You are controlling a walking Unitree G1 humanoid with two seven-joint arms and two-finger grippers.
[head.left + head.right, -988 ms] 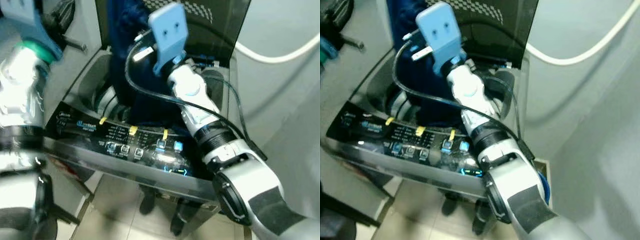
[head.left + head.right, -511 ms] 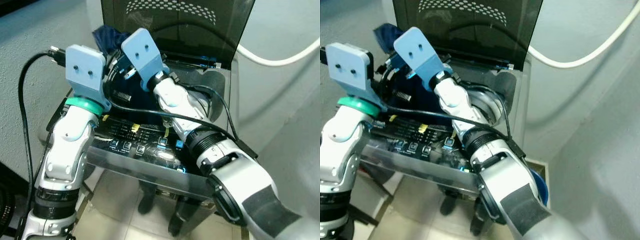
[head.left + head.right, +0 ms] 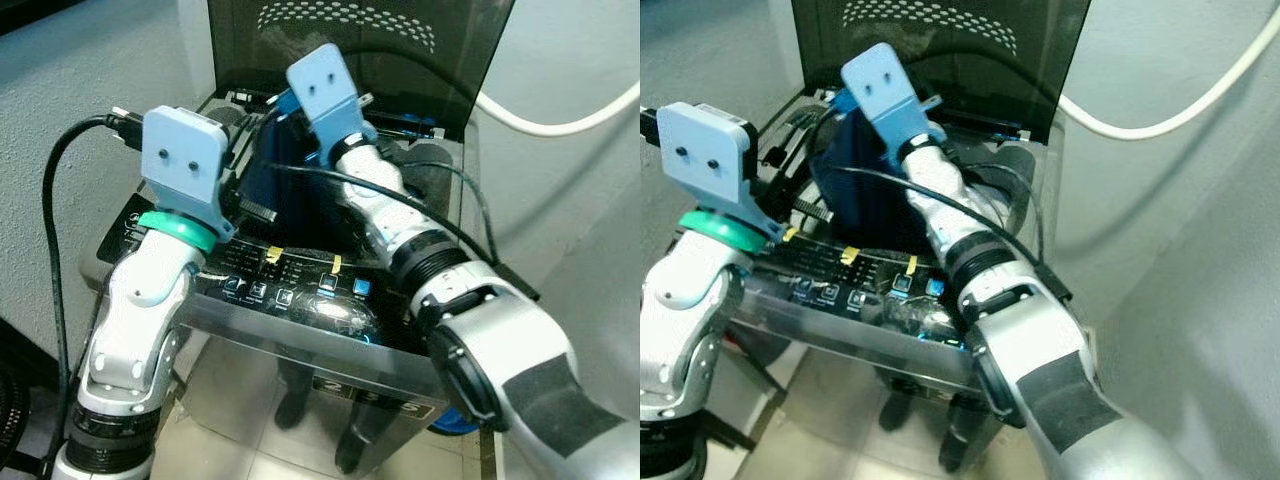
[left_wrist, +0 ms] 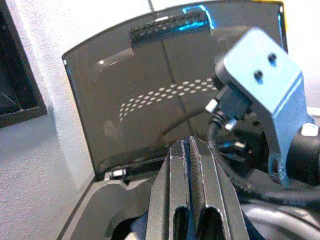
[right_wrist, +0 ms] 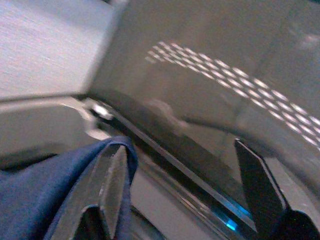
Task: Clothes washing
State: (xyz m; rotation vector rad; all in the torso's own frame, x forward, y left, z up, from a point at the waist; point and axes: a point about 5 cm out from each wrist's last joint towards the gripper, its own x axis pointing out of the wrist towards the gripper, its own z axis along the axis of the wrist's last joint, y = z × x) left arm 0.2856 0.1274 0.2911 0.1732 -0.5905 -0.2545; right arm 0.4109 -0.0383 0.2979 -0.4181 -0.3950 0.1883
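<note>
1. The job here looks like getting the dark blue cloth point(image 3: 285, 180) down into the grey top-loading washing machine point(image 3: 330, 330). The cloth sits bunched up over the machine's open top, between the two arms and in front of the raised dark see-through lid point(image 3: 400, 60).
2. The left hand point(image 4: 190, 175) has its two black fingers pressed together, with a strip of the blue cloth between them. It is up at the near side of the opening.
3. The right hand point(image 5: 180, 185) has its fingers wide apart. One finger point(image 5: 112, 180) touches the edge of the blue cloth, but the hand is not gripping it.
4. To do this well, I think the right hand should push the cloth down into the tub, not just brush it. No blue corner should hang over the rim.
5. The black cables near the arms could snag on the cloth, so slow moves are best.
6. The lid should stay up until the cloth is all inside.
7. The shiny black button panel point(image 3: 290, 290) has yellow tape bits and blue lights. Its small white writing is too blurry to read.
</note>
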